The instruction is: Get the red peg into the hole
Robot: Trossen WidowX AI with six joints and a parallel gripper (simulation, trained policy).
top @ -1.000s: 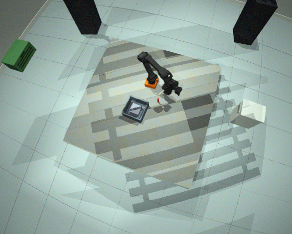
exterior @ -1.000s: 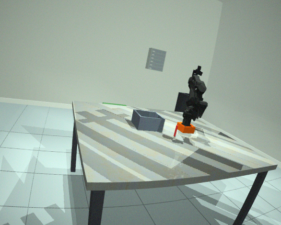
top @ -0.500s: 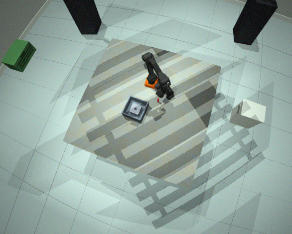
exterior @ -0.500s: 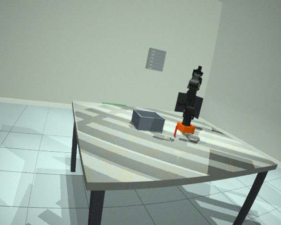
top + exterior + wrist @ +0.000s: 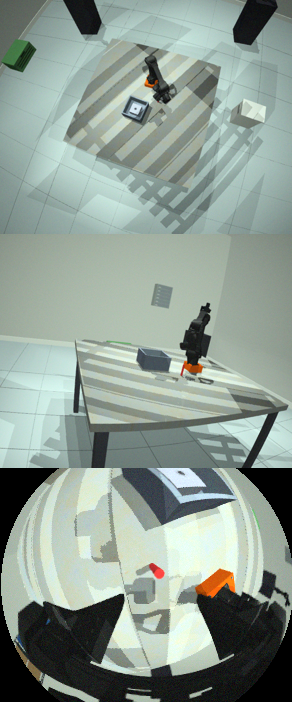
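On the striped counter (image 5: 159, 159) (image 5: 159, 398), beside the arm's orange base (image 5: 148, 85) (image 5: 197, 369) (image 5: 216, 584), the red peg (image 5: 158, 101) (image 5: 182, 370) (image 5: 156, 571) stands upright, outside the box and well clear of its walls. The pincer (image 5: 167, 99) (image 5: 183, 346) (image 5: 161, 598) is spread wide above the counter, with nothing between its fingers; the wrist view shows the peg past the gap between the fingertips. The open dark blue-grey box (image 5: 129, 117) (image 5: 155, 363) (image 5: 172, 510) sits near the peg and apart from the orange base. At its bottom lies a white plate (image 5: 132, 111) (image 5: 192, 479), its small dark round hole unfilled. The black arm (image 5: 155, 72) (image 5: 197, 323) rises from the orange base, bent over towards the peg's side.
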